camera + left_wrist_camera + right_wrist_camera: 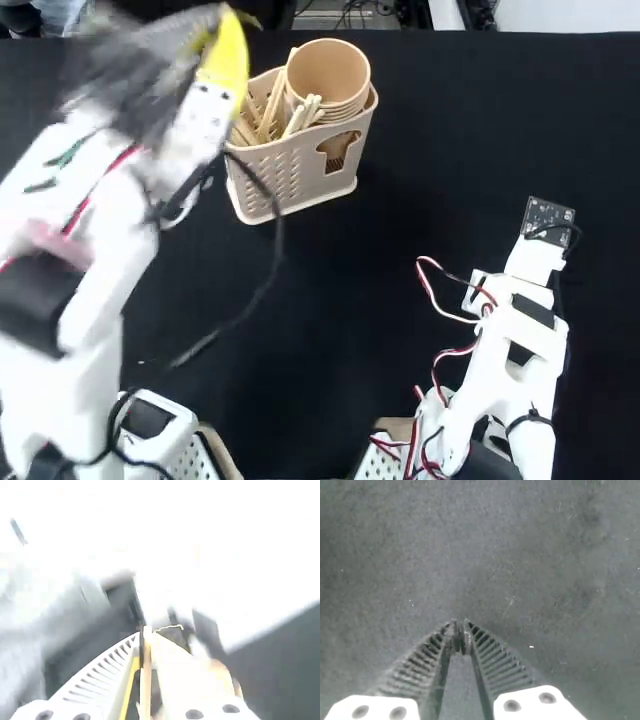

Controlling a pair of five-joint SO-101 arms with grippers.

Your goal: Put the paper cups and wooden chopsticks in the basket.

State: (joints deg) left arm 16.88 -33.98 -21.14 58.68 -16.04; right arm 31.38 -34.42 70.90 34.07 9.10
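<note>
**Cups and chopsticks sit in the basket, left gripper beside its rim**

Nearest, the right gripper (459,635) hangs low over the black table (400,200). It is pressed closed, tips touching, with nothing held, well apart from the basket (300,170). Farther off, the left gripper (228,55) is raised just beside the basket's rim. It is nearly closed and most likely grips something thin. The basket stands upright, with stacked paper cups (327,70) and wooden chopsticks (268,105) inside.

No legible text, label, number or sign on any surface.
</note>
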